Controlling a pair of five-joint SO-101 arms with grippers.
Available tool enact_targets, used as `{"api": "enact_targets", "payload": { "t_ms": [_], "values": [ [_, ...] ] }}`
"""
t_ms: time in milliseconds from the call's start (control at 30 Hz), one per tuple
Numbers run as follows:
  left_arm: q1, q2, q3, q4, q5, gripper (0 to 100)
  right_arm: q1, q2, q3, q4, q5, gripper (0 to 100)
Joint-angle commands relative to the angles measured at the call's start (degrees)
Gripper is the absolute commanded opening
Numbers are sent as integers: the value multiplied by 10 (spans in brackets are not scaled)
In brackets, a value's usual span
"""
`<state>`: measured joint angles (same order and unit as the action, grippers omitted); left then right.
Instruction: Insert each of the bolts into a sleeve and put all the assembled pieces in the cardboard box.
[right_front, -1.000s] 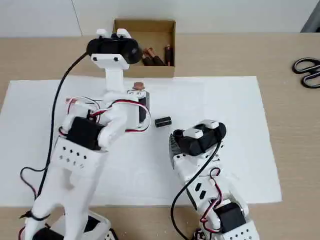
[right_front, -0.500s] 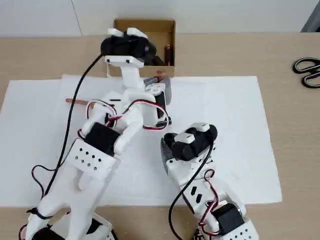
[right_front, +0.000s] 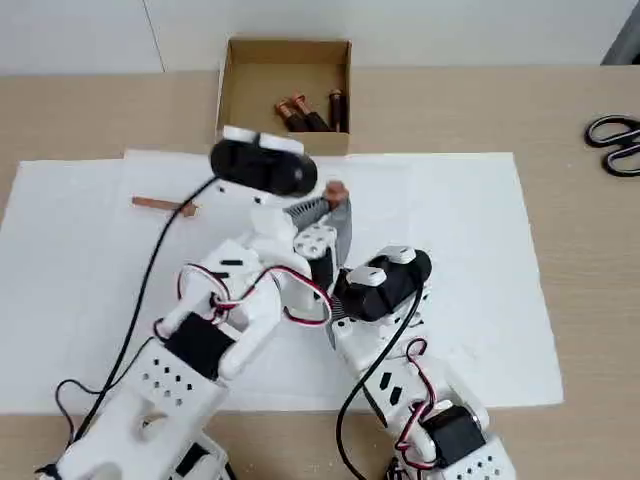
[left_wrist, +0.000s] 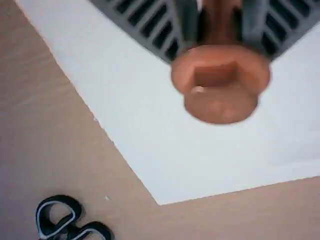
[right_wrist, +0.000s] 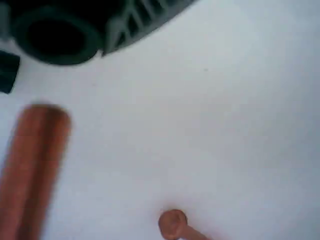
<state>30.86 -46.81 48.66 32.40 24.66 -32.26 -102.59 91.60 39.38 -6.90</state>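
The left arm (right_front: 250, 290) is bending low over the paper (right_front: 470, 250), the left gripper (right_front: 332, 203) with its jaws pinching a copper bolt (left_wrist: 220, 82) by the shank, near the cardboard box (right_front: 255, 85). The right arm (right_front: 385, 290) is crouching alongside, a black sleeve (right_wrist: 55, 37) at its tip — gripped or not, I cannot tell.

Open brown cardboard box (right_front: 233, 95) at the table's far edge, holding three assembled bolt-in-sleeve pieces (right_front: 312, 112) side by side. First copper-coloured flanged bolt (left_wrist: 220, 82), clamped by its shank in the left gripper (left_wrist: 220, 22). Second copper-coloured bolt (right_front: 160, 204), flat on the white paper sheet (right_front: 470, 260), well apart. Black tubular sleeve (right_wrist: 52, 37), open end visible.
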Motion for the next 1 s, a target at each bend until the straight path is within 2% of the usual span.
{"api": "enact_targets", "payload": {
  "t_ms": [0, 233, 833, 967],
  "values": [
    [3, -22, 32, -51, -4, 6, -3, -7, -5, -14, -6, 4],
    [2, -22, 65, -84, -4, 6, -3, -7, -5, -14, -6, 4],
    [4, -23, 71, -64, -2, 6, -3, -7, -4, -14, -6, 4],
    [25, -23, 68, -47, -3, 6, -3, -7, -4, -14, -6, 4]
  ]
}}
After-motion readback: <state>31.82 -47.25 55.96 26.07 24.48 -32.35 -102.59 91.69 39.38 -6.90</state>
